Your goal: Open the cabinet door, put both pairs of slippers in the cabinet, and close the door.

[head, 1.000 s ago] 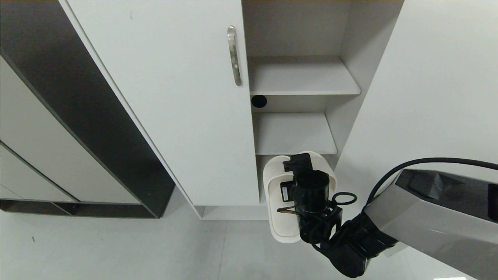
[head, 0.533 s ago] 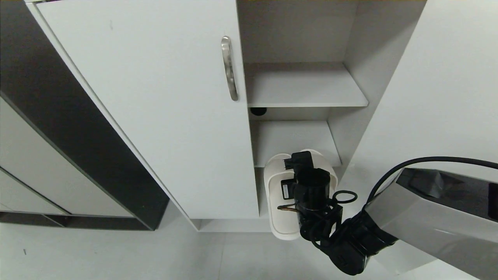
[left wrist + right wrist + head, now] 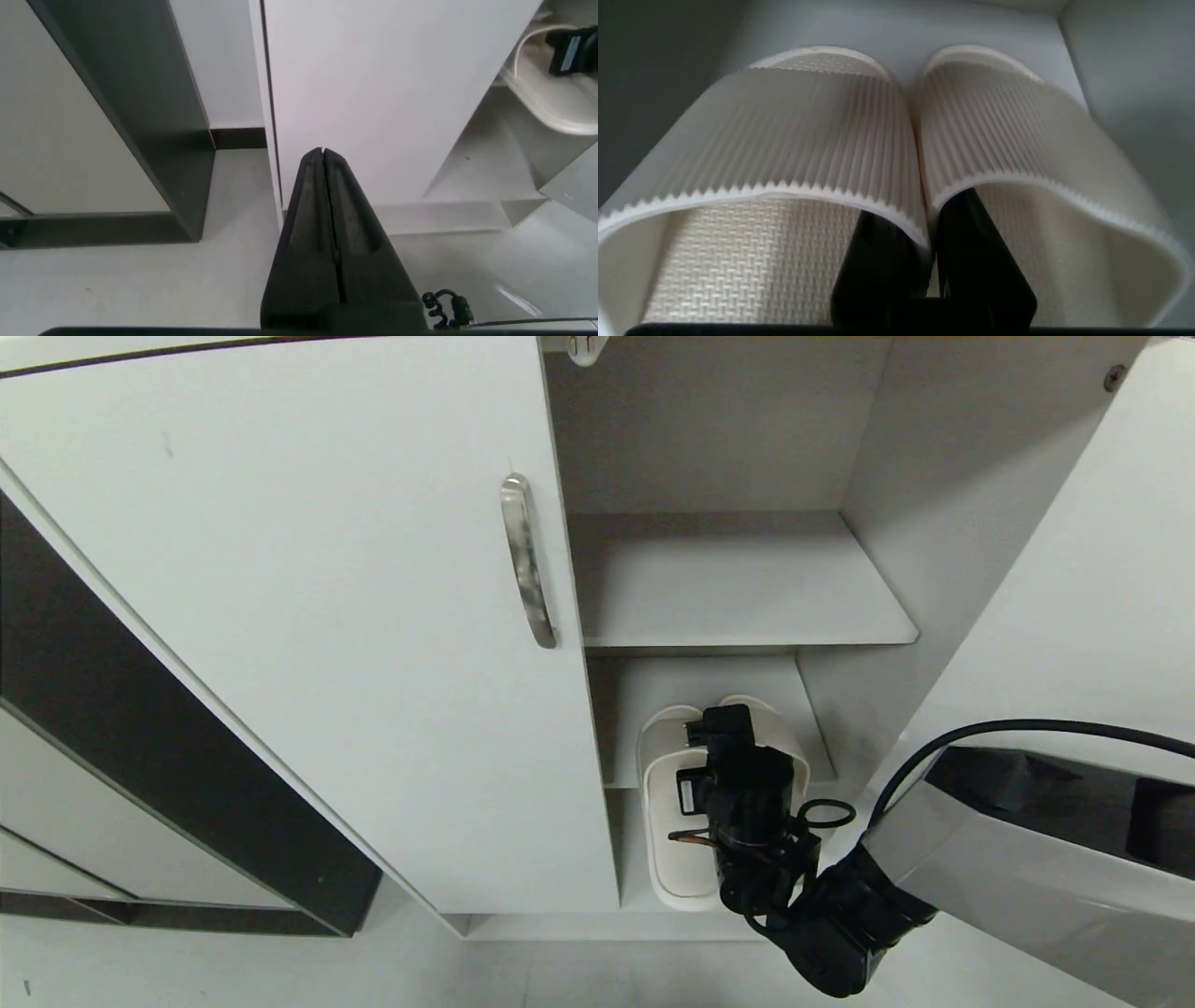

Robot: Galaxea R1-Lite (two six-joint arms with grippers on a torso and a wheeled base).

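The right gripper (image 3: 717,728), fingers clenched on the slippers (image 3: 674,849), has brought them deeper into the open cabinet (image 3: 738,579), so release seems near; the left gripper (image 3: 322,159) is clenched, empty.

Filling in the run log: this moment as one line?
right gripper shut on slippers | slippers at cabinet opening | left gripper shut | cabinet door open

1. 2 cream slippers (image 3: 803,140) lie side by side, their ribbed straps touching.
2. The right hand (image 3: 932,266) has black fingers (image 3: 980,252) under both straps, clamped on the adjoining inner edges.
3. A pale cabinet wall (image 3: 1130,47) stands behind.
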